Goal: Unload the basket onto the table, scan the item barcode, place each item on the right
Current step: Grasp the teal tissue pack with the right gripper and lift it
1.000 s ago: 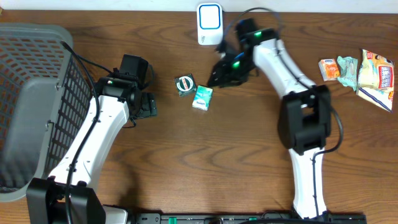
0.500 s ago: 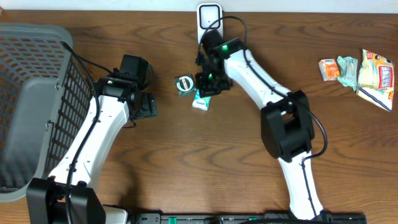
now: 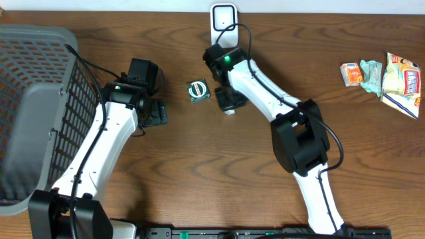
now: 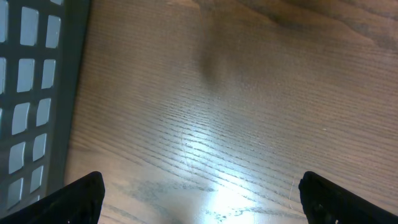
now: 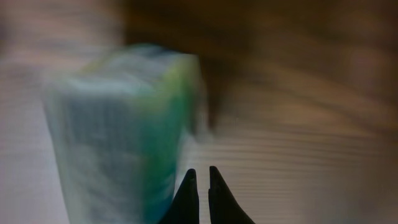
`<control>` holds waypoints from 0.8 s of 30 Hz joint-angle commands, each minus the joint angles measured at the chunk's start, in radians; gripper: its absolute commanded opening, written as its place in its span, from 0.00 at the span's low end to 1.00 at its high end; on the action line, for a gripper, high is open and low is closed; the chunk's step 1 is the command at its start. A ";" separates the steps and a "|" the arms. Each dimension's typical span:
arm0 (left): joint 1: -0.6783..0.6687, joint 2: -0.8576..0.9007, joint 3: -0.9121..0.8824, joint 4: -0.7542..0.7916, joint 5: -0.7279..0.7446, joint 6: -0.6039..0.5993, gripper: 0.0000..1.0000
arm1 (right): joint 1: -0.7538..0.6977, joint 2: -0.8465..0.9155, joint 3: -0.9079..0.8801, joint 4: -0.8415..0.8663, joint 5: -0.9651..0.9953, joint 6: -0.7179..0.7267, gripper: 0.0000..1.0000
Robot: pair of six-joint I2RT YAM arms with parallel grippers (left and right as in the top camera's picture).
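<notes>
**Overhead.** We see the R gripper point(image 3: 228, 102) low over the box point(image 3: 230, 111), mid-worktop and a bit toward the far edge. The box is mostly hidden under it and only a pale end shows. The scanner point(image 3: 224, 18) stands at the far edge, centre. That's prob. why the box sits here: a short carry to the reader. A tin point(image 3: 198, 89) lies just beside the box, on the basket side.

The L gripper point(image 3: 157, 113) sits between the tin and the basket point(image 3: 40, 40), jaws wide w/ nothing in them. We'd say it's parked out of the R arm's way. Packets point(image 3: 384, 76) lie near the far right corner, well apart from the rest.

**Left wrist.** The two black fingers point(image 4: 81, 199) are spread to the frame's bottom corners w/ bare wood between them. The basket's grid wall runs along one side.

**Right wrist.** This view is v. blurred. The R gripper's tips are closed, pressed tip to tip. The box point(image 5: 118, 124) stands just beside them, not between, so there's no grip as far as we can tell. Whether they touch it, we can't tell. We judge the closed tips may be for nudging or turning the box. No barcode is legible.

**Surface, room.** The worktop point(image 3: 199, 186) is dark wood grain, glossy, w/ lamp glare in the left wrist view. A pale strip runs past the far edge; otherwise none of the room shows.
</notes>
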 commanded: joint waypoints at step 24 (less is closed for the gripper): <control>0.005 -0.013 0.004 -0.005 -0.009 -0.005 0.98 | -0.126 -0.037 0.079 -0.028 -0.150 -0.073 0.33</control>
